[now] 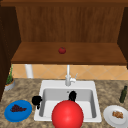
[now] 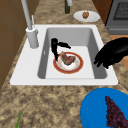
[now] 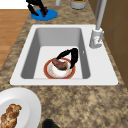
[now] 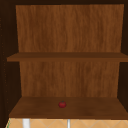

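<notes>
Red-rimmed plate (image 2: 68,63) is lying on the sink (image 2: 75,29) floor with a piece of meat (image 2: 67,59) on it. The right hand (image 2: 57,47) is just above that meat, fingers spread open. The left hand (image 2: 112,53) is hanging by the sink's rim, fingers curled on nothing. A shallow pinch could let the meat slip off.
</notes>
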Robot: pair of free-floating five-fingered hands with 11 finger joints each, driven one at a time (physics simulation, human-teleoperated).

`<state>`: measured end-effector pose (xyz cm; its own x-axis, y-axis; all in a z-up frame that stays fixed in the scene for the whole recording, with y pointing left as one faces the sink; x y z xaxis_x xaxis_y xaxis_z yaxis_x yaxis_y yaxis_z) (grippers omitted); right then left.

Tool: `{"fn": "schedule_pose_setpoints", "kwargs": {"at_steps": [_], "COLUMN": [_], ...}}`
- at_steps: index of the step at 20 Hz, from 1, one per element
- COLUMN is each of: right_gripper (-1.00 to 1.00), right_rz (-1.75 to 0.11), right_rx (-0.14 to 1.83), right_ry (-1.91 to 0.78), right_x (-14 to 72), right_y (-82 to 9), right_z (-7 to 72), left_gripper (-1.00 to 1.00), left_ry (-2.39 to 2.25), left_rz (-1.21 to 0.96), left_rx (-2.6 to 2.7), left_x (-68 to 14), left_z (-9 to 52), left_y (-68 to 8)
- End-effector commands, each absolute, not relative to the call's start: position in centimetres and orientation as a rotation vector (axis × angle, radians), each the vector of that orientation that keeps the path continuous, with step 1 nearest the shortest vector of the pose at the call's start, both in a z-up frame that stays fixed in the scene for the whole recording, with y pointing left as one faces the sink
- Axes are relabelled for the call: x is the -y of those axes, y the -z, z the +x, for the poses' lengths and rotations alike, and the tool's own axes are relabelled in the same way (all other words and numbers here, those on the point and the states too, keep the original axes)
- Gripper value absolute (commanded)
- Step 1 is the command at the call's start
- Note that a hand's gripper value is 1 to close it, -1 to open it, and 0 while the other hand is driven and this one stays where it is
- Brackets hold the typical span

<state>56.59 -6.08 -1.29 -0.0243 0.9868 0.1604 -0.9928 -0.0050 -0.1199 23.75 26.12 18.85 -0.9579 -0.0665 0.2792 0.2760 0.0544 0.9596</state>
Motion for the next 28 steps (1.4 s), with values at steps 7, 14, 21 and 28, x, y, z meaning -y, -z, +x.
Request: {"fn": "schedule_pose_setpoints", "kwargs": {"at_steps": [7,14,21,28], "right_gripper": [-1.00,-1.00,-1.00,-1.00], "right_rz": [-0.213,-0.390,-0.519,-0.625], "right_rx": [0.384,0.520,0.656,0.764], "right_ry": [-1.584,-1.602,-1.610,-1.604], "right_x": [6.8,6.8,6.8,7.5], "right_y": [-2.1,-4.7,-8.1,-12.0], "right_z": [55.1,52.7,50.3,47.7], "left_gripper": [0.00,0.00,0.00,0.00], "left_ry": [1.992,1.992,1.992,1.992], "left_rz": [-0.213,-0.213,-0.213,-0.213], "left_rx": [2.084,2.084,2.084,2.084], "left_x": [-26.1,-26.1,-26.1,-26.1], "left_z": [23.7,23.7,23.7,23.7], "left_y": [-18.9,-18.9,-18.9,-18.9]}}
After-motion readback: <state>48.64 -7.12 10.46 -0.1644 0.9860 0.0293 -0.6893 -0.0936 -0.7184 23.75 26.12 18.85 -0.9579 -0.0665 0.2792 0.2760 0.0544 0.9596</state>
